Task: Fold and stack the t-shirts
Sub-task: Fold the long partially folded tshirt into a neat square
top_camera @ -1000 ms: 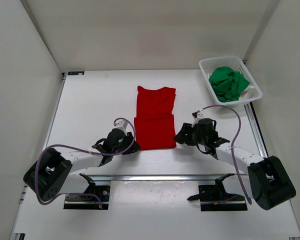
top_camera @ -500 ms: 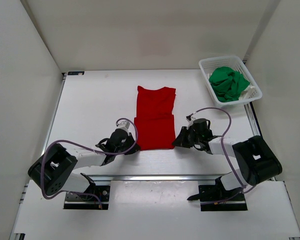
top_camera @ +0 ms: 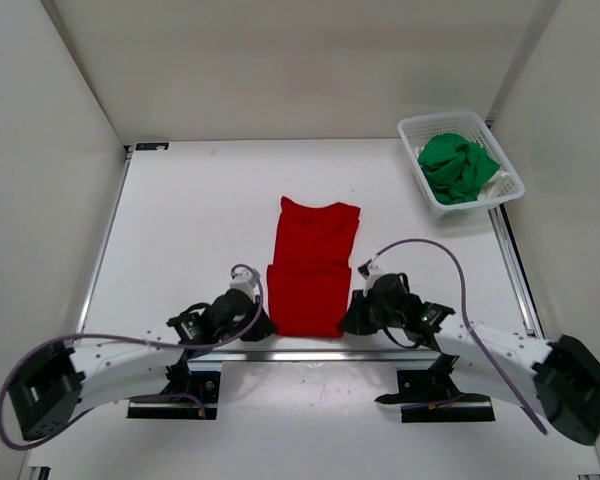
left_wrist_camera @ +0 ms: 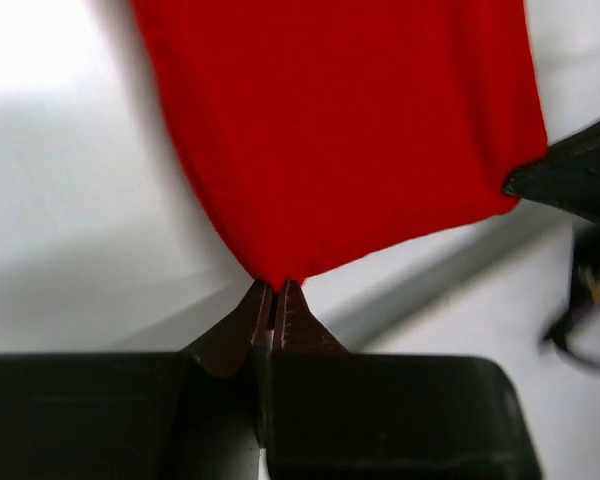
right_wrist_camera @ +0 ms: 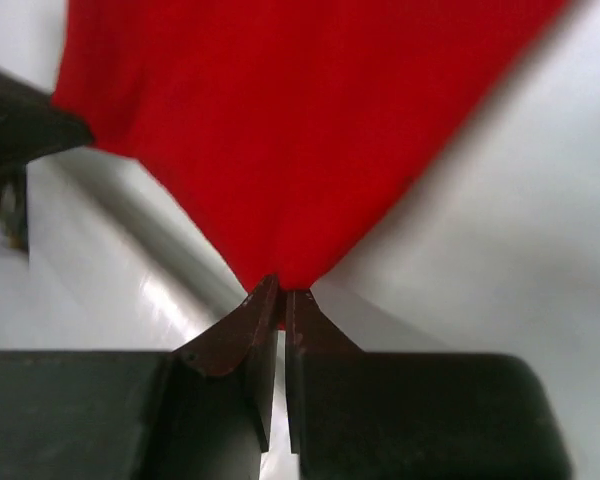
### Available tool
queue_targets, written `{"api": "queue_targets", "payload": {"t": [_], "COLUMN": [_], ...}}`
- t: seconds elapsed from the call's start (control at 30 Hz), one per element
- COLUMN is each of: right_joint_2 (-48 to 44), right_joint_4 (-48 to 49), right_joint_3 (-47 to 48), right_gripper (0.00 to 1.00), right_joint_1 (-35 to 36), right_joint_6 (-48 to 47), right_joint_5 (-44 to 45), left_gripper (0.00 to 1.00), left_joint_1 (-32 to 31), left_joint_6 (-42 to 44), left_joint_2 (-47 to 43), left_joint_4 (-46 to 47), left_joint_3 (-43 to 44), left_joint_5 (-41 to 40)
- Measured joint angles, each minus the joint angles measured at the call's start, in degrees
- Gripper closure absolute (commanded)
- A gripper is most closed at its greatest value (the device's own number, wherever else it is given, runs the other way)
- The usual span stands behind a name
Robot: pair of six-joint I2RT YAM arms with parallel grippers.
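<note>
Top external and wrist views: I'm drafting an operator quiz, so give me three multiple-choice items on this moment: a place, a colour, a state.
1. The green t-shirt lies: A over an arm; B in the white basket; C on the back wall.
2. The laid-out t-shirt is: A white; B blue; C red.
3. The left end effector and right end effector are: A shut on the laid-out t-shirt's near corners; B wide open; C shut on the basket.
Key: 1 B, green cloth fills the basket at far right. 2 C, it is bright red in every view. 3 A, each wrist view shows one pinched shut on a red corner.
</note>
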Motion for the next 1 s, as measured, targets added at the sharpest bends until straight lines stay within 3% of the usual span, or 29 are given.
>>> {"api": "queue_targets", "payload": {"t": [0.13, 0.2, 0.3, 0.5, 0.6, 0.77, 1.0], "right_joint_2": [-11.32, -14.51, -14.62, -6.93, 0.63, 17.27, 38.4], "right_joint_4": [-8.68, -11.85, -15.72, -15.63, -11.45, -7.39, -7.61], "right_joint_3": [-0.79, -0.07, 3.54, 16.2, 21.7, 31.36, 48.81], "right_gripper": [1.0, 1.0, 1.0, 1.0, 1.0, 1.0, 1.0], "right_joint_1": [12.61, 14.01, 10.69, -11.72, -21.49, -26.27, -29.0], "right_joint_6": [6.1, 7.65, 7.21, 0.46, -1.88, -3.13, -5.42], "right_joint_5": [5.6, 7.41, 8.09, 0.35, -4.5, -9.7, -10.8], "left_gripper": [1.0, 1.0, 1.0, 1.0, 1.0, 0.99, 0.95], "left_joint_1": [-7.85, -8.04, -5.42, 7.06, 14.25, 22.86, 28.06], "left_joint_6": [-5.6, -6.86, -5.51, 2.62, 5.88, 8.26, 9.29], "left_joint_2": [-13.53, -17.57, -15.89, 0.15, 7.63, 21.92, 45.13], "left_joint_4": [-10.38, -14.49, -18.01, -14.25, -10.49, -5.66, -4.96], "left_joint_3": [-2.47, -1.25, 5.64, 26.88, 33.11, 38.91, 54.71], "left_joint_5": [-0.24, -0.46, -0.35, 2.97, 4.44, 6.69, 8.17]}}
